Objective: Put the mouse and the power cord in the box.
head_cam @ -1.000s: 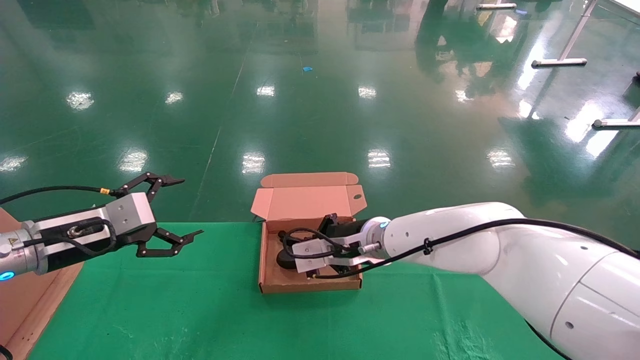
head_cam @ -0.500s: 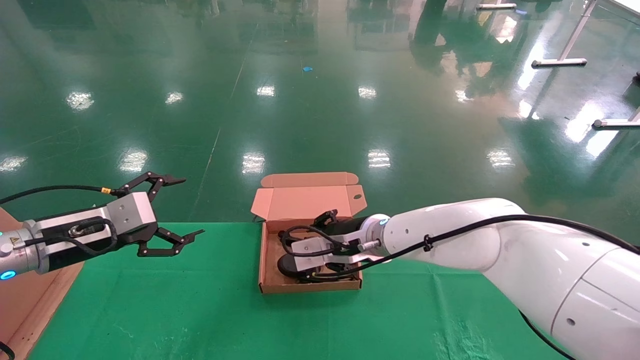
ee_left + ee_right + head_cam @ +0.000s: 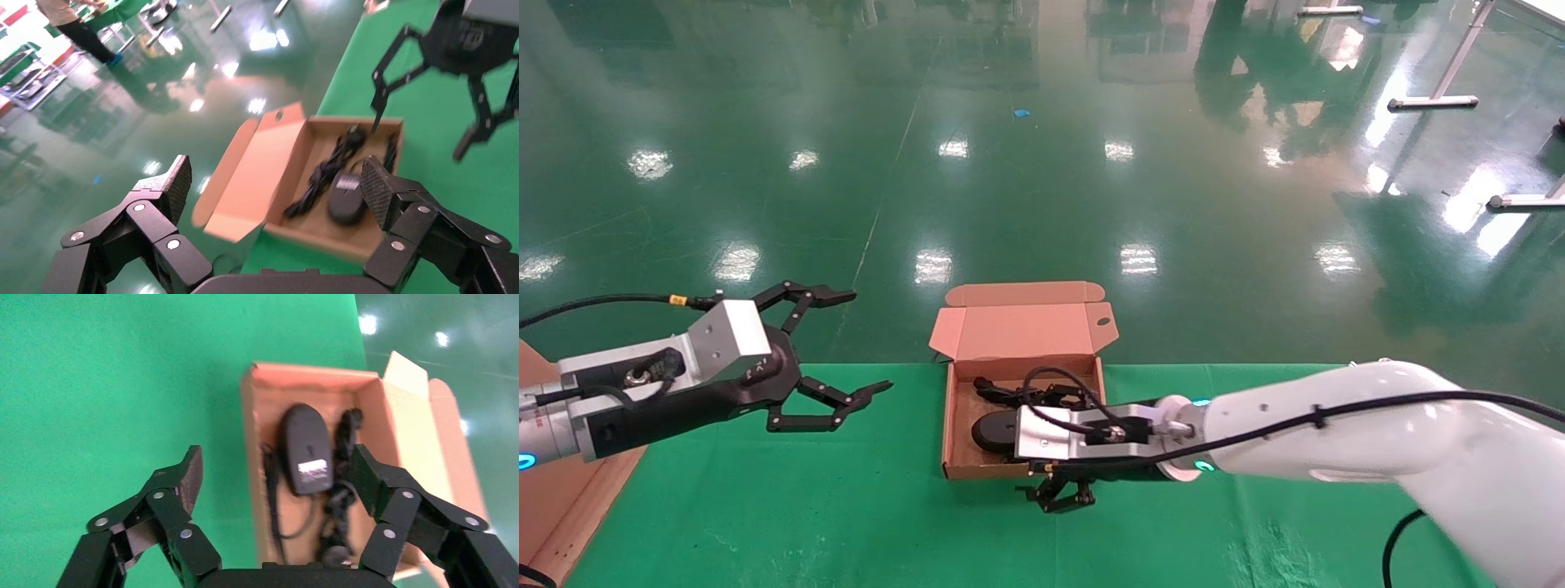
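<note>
green cloth covers the table (image 3: 764, 506), and over its left part hangs the left gripper (image 3: 834, 351), black fingers spread wide and holding nothing, well apart from the box. at the middle of the far table edge sits the shallow rectangular brown corrugated cardboard box (image 3: 1026, 469), its hinged lid standing open toward the shiny green floor.

the head view shows only part of the box's inside, because the right arm crosses in front of it. the right wrist view looks straight down into it: the small black oval mouse (image 3: 306, 448) lies belly up with its white label showing, its thin cable looped along the box floor beside it. the bundled thick black power cord (image 3: 339, 478) lies just beside the mouse, on the lid side. the left wrist view gives the same pair from the side, mouse (image 3: 346, 197) next to cord (image 3: 324, 171), lid tilted outward.

the right gripper (image 3: 1062, 492) is above the box's right part, astride the near wall, its fingers (image 3: 183, 478) spread apart and empty; the mouse and the cord lie in the box past its fingertips, clear of them.
</note>
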`<move>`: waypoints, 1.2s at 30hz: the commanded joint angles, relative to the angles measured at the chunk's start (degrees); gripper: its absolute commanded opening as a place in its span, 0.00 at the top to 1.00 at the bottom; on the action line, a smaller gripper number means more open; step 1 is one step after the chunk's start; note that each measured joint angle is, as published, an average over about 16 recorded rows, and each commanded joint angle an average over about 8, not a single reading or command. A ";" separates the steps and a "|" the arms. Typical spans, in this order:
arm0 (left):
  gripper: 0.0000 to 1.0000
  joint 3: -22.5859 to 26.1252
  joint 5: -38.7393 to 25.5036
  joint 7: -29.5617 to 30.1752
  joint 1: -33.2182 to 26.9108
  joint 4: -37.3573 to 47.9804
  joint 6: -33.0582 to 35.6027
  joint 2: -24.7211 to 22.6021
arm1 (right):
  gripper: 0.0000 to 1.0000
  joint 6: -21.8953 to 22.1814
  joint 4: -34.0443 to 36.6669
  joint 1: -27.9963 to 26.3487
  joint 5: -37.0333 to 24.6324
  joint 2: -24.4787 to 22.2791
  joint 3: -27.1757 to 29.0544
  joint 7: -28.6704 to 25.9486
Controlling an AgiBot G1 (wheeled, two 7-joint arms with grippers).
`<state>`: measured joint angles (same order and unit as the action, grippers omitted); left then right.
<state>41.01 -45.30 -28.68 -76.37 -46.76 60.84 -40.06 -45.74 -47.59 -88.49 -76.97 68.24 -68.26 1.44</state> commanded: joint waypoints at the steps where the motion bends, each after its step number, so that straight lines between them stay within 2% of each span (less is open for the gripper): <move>1: 0.00 -1.09 0.15 1.72 0.65 -1.17 1.09 0.22 | 0.00 -1.74 -1.13 1.18 1.53 -1.45 2.28 -0.53; 36: 0.00 -20.23 2.78 31.93 11.99 -21.72 20.12 4.09 | 0.00 -32.32 -21.02 21.78 28.40 -26.87 42.26 -9.86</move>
<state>20.79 -42.52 3.22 -64.39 -68.46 80.95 -35.98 -78.03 -68.59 -66.73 -48.60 41.39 -26.04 -8.41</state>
